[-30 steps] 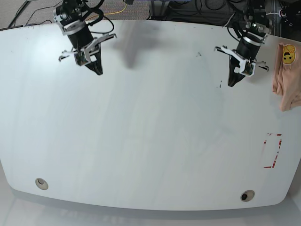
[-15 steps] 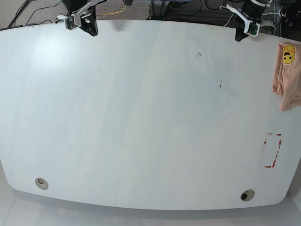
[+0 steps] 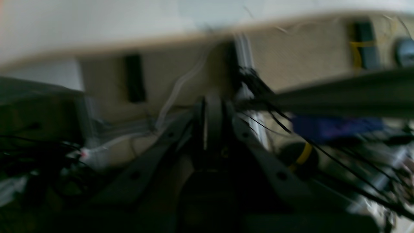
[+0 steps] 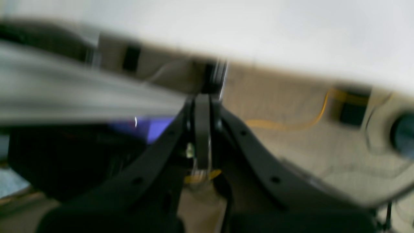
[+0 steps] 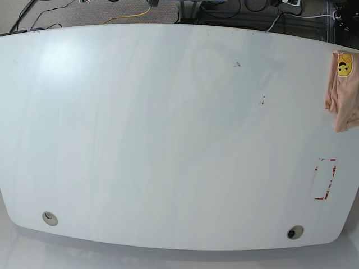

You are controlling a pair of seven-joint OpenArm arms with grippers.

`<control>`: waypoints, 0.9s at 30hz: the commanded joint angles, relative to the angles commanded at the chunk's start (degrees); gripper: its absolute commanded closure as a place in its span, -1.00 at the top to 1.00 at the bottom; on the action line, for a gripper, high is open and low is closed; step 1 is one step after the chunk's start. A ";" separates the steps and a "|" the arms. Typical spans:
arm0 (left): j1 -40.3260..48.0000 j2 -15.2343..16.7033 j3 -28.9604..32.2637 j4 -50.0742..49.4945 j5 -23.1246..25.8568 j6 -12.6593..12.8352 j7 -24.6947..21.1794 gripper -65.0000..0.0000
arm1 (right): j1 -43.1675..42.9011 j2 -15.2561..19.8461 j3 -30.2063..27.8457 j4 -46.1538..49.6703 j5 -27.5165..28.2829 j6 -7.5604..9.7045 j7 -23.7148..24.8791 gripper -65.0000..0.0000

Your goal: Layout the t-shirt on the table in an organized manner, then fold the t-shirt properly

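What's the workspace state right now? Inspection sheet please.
Surface: white table, two grommets, red tape rectangle, small dark marks.
Job's things: t-shirt bunched at the right edge, partly out of frame, not laid out.
Clutter: nothing seen.
Grippers: left gripper and right gripper shut, empty, off the table.
Cables: yellow cable on the floor behind.
Surroundings: carpet, blurred.
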 joint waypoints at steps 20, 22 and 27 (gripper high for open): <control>-20.04 0.00 8.44 -35.43 8.18 0.09 4.92 -1.00 | 15.21 4.13 -9.67 -37.54 -0.26 0.00 3.25 -0.99; -21.89 -0.09 9.14 -39.03 8.18 0.09 4.92 -1.00 | 17.32 4.48 -10.46 -41.14 -0.26 0.00 4.04 -0.99; -28.92 -0.18 9.49 -48.62 8.26 0.79 4.92 -1.00 | 23.30 4.92 -12.31 -51.52 -0.26 0.00 5.63 -0.99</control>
